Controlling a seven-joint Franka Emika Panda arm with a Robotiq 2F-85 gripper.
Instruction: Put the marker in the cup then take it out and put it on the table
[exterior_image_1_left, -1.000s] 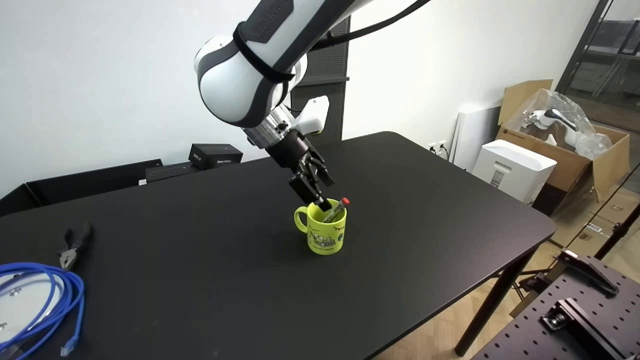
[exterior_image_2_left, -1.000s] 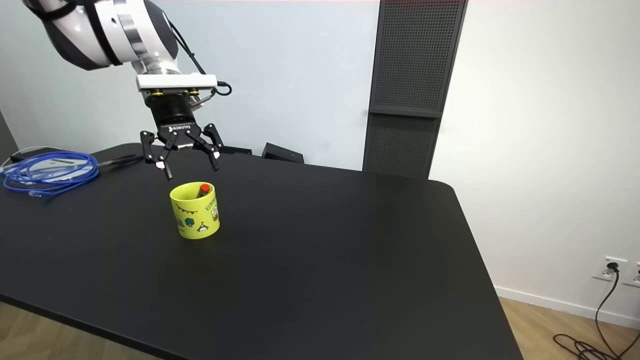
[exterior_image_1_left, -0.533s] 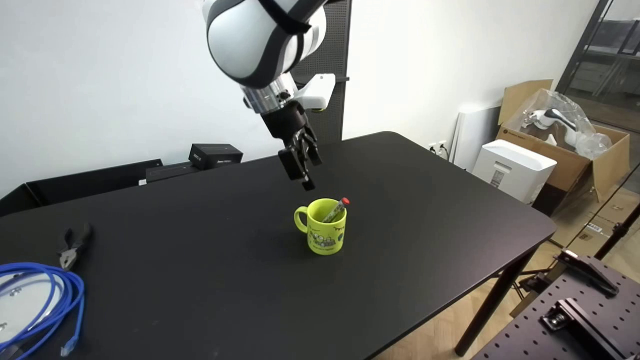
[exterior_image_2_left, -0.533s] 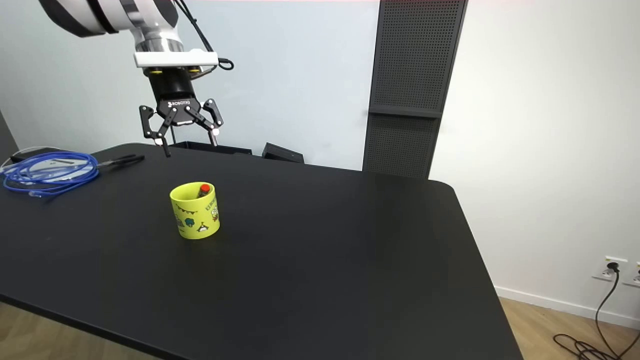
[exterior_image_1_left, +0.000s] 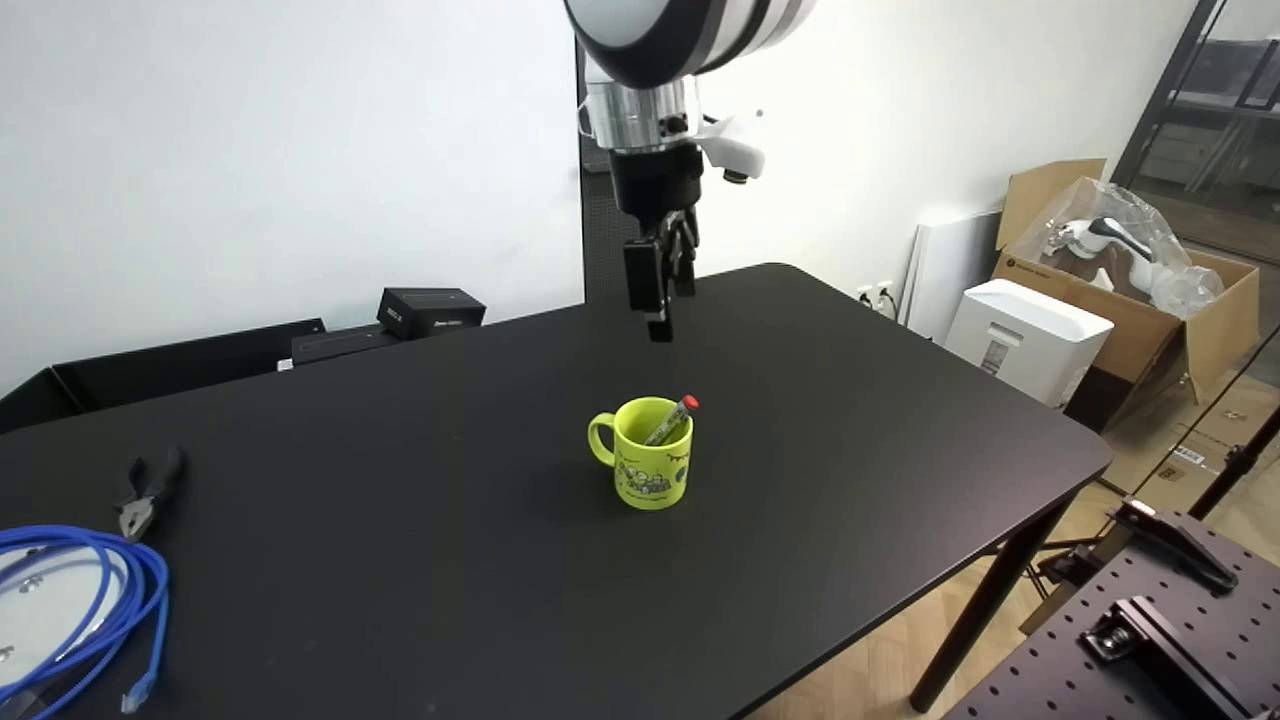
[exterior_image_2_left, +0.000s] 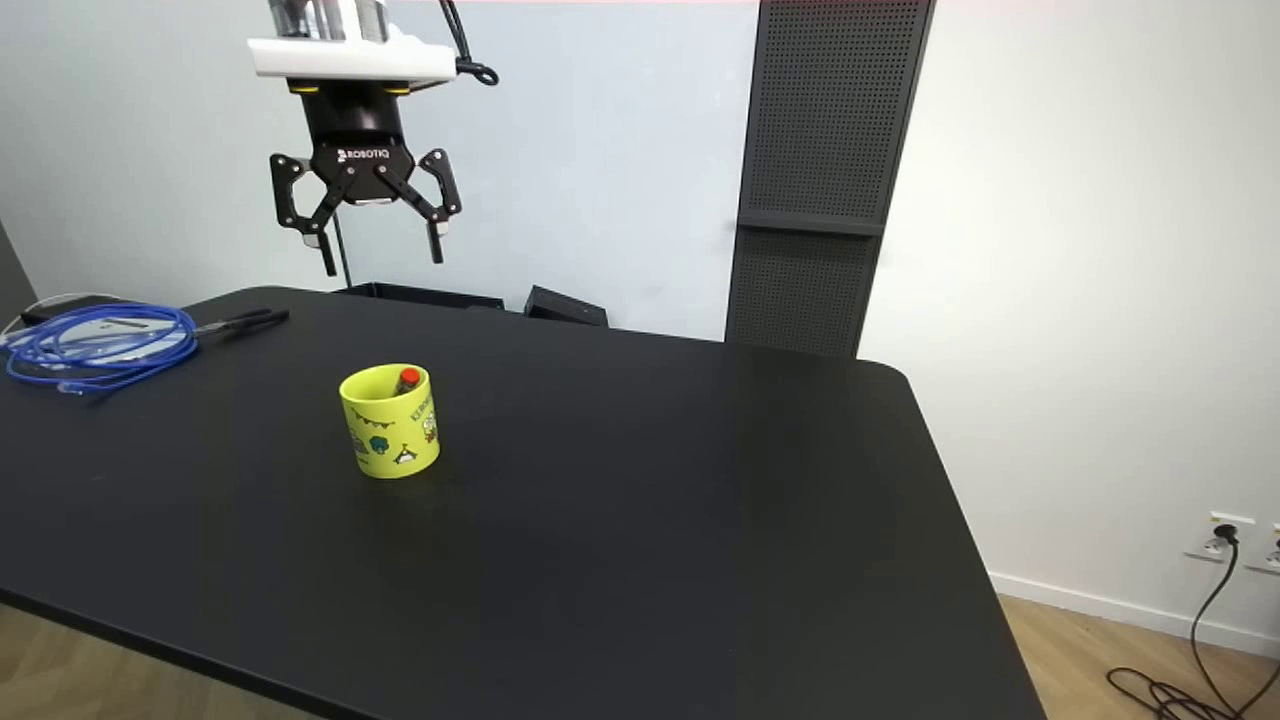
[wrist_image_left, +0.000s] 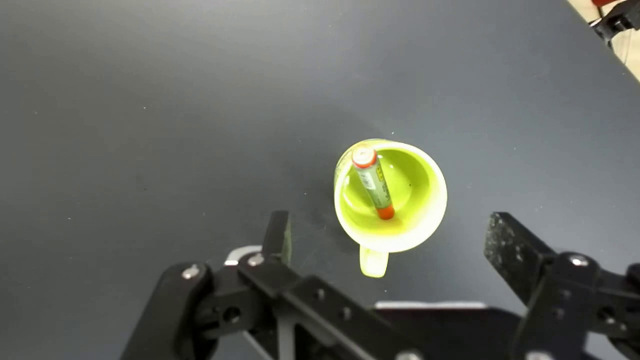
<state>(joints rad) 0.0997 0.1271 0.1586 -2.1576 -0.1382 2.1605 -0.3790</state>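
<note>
The yellow-green cup (exterior_image_1_left: 650, 482) stands upright on the black table (exterior_image_1_left: 450, 600), and it shows in both exterior views (exterior_image_2_left: 395, 438). The marker (exterior_image_1_left: 670, 422) leans inside the cup, its red end sticking out above the rim. In the wrist view the marker (wrist_image_left: 375, 184) slants inside the cup (wrist_image_left: 431, 215), its lower orange end on the cup's bottom. The cup's handle points toward the gripper there. My gripper (exterior_image_2_left: 384, 265) is open and empty, pointing down. It hangs above and behind the cup in both exterior views (exterior_image_1_left: 672, 308), touching nothing.
Pliers (exterior_image_1_left: 148, 495) and a coil of blue cable (exterior_image_1_left: 110, 600) lie at the table's far end. Black boxes (exterior_image_1_left: 430, 312) stand along the back edge by the wall. A white bin (exterior_image_1_left: 1030, 340) and an open cardboard box (exterior_image_1_left: 1130, 300) stand beyond the table.
My open gripper has risen away from the cup's mouth and turned from tilted to nearly vertical. The cup and the marker in it have stayed put.
</note>
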